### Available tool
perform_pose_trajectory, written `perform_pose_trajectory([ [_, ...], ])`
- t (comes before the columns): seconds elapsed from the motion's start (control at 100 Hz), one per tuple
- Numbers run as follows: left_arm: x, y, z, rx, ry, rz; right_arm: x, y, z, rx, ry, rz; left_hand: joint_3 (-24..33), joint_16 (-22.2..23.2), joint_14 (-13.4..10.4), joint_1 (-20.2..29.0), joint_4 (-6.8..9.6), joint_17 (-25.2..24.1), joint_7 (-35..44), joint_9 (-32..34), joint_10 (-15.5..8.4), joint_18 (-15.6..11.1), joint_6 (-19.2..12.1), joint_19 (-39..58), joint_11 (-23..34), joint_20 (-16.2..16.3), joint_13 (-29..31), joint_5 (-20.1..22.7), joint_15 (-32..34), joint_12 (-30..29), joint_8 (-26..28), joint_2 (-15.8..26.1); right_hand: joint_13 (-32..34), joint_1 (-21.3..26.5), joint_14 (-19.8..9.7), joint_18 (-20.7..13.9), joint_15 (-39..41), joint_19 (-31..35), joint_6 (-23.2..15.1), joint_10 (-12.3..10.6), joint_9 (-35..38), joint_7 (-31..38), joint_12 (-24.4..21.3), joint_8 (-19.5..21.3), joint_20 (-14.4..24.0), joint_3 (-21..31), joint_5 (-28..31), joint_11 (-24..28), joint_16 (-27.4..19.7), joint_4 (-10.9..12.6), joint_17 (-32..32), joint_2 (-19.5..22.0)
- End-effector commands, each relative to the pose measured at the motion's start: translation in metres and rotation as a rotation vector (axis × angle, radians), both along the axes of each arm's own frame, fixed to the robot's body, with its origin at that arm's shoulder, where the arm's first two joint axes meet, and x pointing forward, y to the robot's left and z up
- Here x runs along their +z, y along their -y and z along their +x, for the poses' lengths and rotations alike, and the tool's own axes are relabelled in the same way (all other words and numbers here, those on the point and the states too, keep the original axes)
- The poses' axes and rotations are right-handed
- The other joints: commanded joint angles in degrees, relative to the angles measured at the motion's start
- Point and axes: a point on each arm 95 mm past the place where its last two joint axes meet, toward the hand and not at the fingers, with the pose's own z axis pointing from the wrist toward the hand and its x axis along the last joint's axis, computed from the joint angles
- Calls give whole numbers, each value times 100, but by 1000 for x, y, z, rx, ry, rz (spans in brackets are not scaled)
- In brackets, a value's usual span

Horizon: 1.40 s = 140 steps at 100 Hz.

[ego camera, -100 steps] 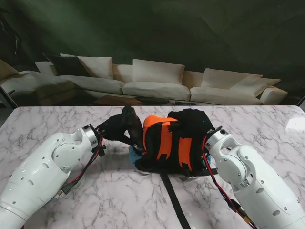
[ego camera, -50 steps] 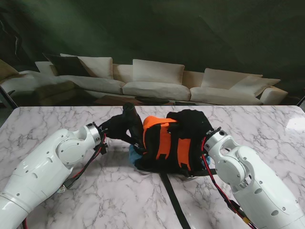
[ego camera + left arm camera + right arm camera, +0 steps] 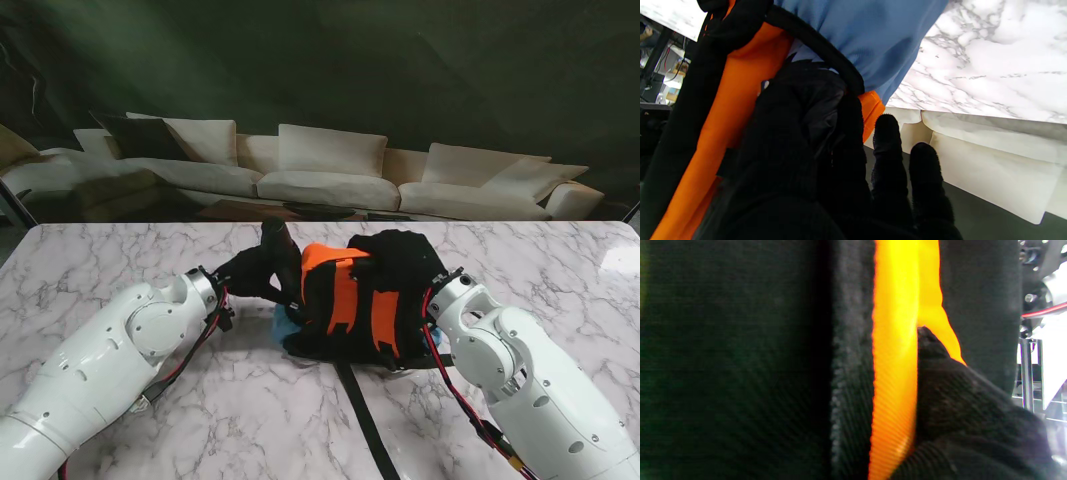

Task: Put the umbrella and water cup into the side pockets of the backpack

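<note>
Umbrella: a dark folded umbrella is held in the left robot hand, whose fingers are closed around it; its top end rises above the hand and leans a little away from the backpack.
Key relation: the umbrella is touching or just beside the left side of the backpack; in the left wrist view its lower part seems to sit under a black rim of fabric, with blue cloth past it. I judge this rim to be the side pocket mouth, and the umbrella partly inside, but I cannot be sure.
Long axis: nearly upright, so I think the next move is to push it along its own length into the pocket.
Nearer hand: the left one, already on the umbrella.
Right robot hand: the right robot hand lies on top of the backpack at its right side; the right wrist view shows black fingers pressed on the orange strap. I cannot tell whether it grips or only presses.
Water cup: not clearly seen; something pale is at the backpack's right edge, near the right wrist, too hidden to name.
Surface: white marble desk, smooth; the backpack may slide when pushed.
Room: a pale sofa stands behind the desk, before a dark wall.
</note>
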Motion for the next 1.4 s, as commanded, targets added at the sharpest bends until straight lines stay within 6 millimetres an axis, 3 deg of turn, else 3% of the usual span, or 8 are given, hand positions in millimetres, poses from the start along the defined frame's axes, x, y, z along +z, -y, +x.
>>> perform_pose_trajectory([
  [0.0, -7, 9, -3, -10, -30, -9, 1, -5, -2, 14, 2, 7, 865, 45, -31, 734, 436, -9, 727, -46, -247, -56, -736, 8, 30, 17, -71, 547, 125, -107, 121, 1032, 55, 669, 34, -247, 17, 473, -884, -158, -59, 190, -9, 11, 132, 579, 396, -83, 67, 279, -20, 716],
  [0.32, -3, 7, -3, -107, -8, 161, 0, -6, -1, 13, 3, 14, 998, 36, 68, 798, 541, -117, 986, -164, -110, 65, -731, -104, 389, -40, -153, 510, 80, 370, 284, 1018, 57, 665, 26, -247, 3, 471, -902, -165, -61, 192, -6, 11, 136, 582, 393, -85, 73, 280, -19, 720],
  [0.76, 27, -29, -5, -60, 46, 260, 2, -11, -3, 41, 42, 36, 1211, 184, 157, 736, 561, -118, 1093, -168, -18, 124, -697, -139, 525, -14, -142, 471, 127, 748, 692, 956, -78, 640, 34, -131, -270, 226, -1053, -298, -44, 87, -133, -72, 91, 530, 399, -344, 25, 292, -251, 784],
  [1.05, 13, -27, -5, -79, -23, 344, 6, -19, -5, 78, 65, 53, 1193, 131, 177, 640, 465, -137, 752, -225, -13, 148, -544, -207, 353, -26, -155, 447, -40, 650, 537, 994, -97, 635, 10, -106, -335, 171, -1119, -344, -34, 76, -128, -36, 98, 519, 426, -395, 31, 305, -285, 805],
  [1.13, 7, -27, -4, -78, -48, 368, 6, -19, -6, 79, 62, 50, 827, -69, 228, 266, 407, -199, 163, -602, 110, 210, -307, -395, 282, -82, -287, 301, -309, 108, 317, 1128, -95, 635, 10, -103, -341, 161, -1124, -339, -32, 73, -125, -31, 102, 516, 434, -404, 38, 306, -293, 804],
  [1.17, 4, -28, -3, -73, -60, 371, 5, -19, -5, 79, 61, 48, 552, -245, 300, -254, 371, -267, -385, -989, 228, 272, -109, -524, 271, -101, -417, 58, -503, -801, 181, 1167, -101, 636, 9, -101, -346, 158, -1123, -341, -30, 70, -123, -29, 103, 516, 434, -408, 39, 307, -295, 802],
  [1.24, 2, -30, -3, -58, -84, 358, 5, -18, -5, 77, 57, 45, 379, -564, 460, -1073, 337, -403, -1358, -1594, 573, 427, 389, -768, -120, -134, -651, -161, -854, -1311, -108, 1508, -100, 636, 8, -99, -349, 153, -1113, -337, -35, 68, -122, -25, 107, 516, 435, -418, 44, 308, -296, 803],
  [1.39, 6, -37, -4, -23, -95, 318, 4, -18, -5, 73, 52, 41, 304, -1024, 790, -2244, 268, -583, -2465, -3104, 1381, 608, 1136, -1208, -922, -212, -1118, -1224, -1247, -2042, -653, 1233, -101, 640, 10, -97, -357, 149, -1102, -338, -31, 65, -116, -21, 114, 518, 443, -429, 52, 309, -296, 805],
])
